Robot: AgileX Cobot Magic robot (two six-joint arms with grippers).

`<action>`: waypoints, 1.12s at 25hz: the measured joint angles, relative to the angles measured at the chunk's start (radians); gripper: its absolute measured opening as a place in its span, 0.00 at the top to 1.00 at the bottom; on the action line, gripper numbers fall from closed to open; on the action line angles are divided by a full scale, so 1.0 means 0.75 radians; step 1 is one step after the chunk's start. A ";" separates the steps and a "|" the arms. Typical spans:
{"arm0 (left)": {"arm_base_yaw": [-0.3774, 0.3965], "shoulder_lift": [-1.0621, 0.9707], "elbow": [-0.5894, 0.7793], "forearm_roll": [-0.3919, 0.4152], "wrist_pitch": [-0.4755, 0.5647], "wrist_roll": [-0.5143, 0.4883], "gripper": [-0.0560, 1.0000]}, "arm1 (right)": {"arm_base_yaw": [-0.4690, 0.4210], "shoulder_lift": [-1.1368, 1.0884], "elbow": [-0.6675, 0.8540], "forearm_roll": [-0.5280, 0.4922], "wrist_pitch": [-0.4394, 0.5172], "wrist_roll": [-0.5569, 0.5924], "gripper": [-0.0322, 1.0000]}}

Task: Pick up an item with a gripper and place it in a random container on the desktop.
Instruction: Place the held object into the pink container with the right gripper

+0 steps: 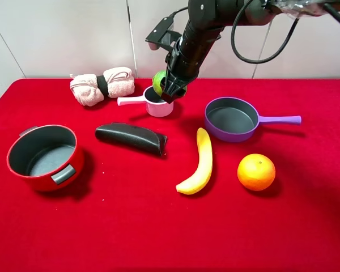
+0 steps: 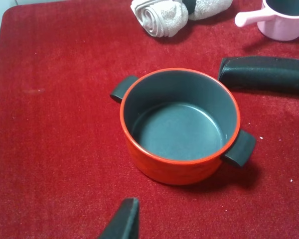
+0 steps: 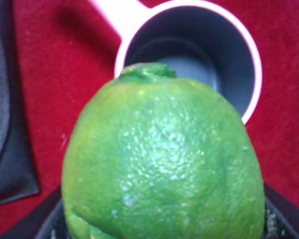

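Exterior high view: your R end effector [image 1: 171,90] is clamped on the lime [image 1: 158,81], holding it in the air just over the pink saucepan [image 1: 158,110]. The pan sits near the far edge of the red surface [image 1: 158,226], abt mid-width, handle pointing toward the left edge. Lime isn't in the pan; it hangs above the rim on the side away from the handle.

Right wrist view: lime fills most of the pic, bumpy skin, stem nub toward the pan, w/ the saucepan's dark grey inside showing beyond it. Dark finger parts show at both sides under the fruit.

L end effector: you only get one black fingertip [image 2: 123,219] in the left wrist view, so can't tell if it's spread or closed. It's near the red pot [image 2: 154,167], which stands by the left edge.

Also on the surface:
- rolled towel [image 1: 102,85] by the far edge
- black pouch [image 1: 130,137] and banana [image 1: 201,161] abt mid-surface
- purple frying pan [image 1: 215,129] and orange [image 1: 256,171] toward the right edge
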 joint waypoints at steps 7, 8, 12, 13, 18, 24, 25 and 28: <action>0.000 0.000 0.000 0.000 0.000 0.000 0.01 | -0.008 0.078 -0.128 0.024 -0.022 -0.023 0.52; 0.000 0.000 0.000 0.000 0.000 0.000 0.01 | -0.008 0.087 -0.145 0.032 -0.027 -0.029 0.52; 0.000 0.000 0.000 0.000 0.000 0.000 0.01 | -0.008 0.125 -0.214 0.088 -0.050 -0.042 0.52; 0.000 0.000 0.000 0.000 0.000 0.000 0.01 | -0.008 0.137 -0.227 0.108 -0.063 -0.051 0.52; 0.000 0.000 0.000 0.000 0.000 0.000 0.01 | -0.008 0.186 -0.279 0.161 -0.079 -0.080 0.52; 0.000 0.000 0.000 0.000 0.000 0.000 0.01 | -0.008 0.227 -0.284 0.180 -0.116 -0.109 0.52; 0.000 0.000 0.000 0.000 0.000 0.000 0.01 | -0.008 0.235 -0.286 0.183 -0.126 -0.112 0.52; 0.000 0.000 0.000 0.000 0.000 0.000 0.01 | -0.008 0.253 -0.288 0.187 -0.135 -0.118 0.52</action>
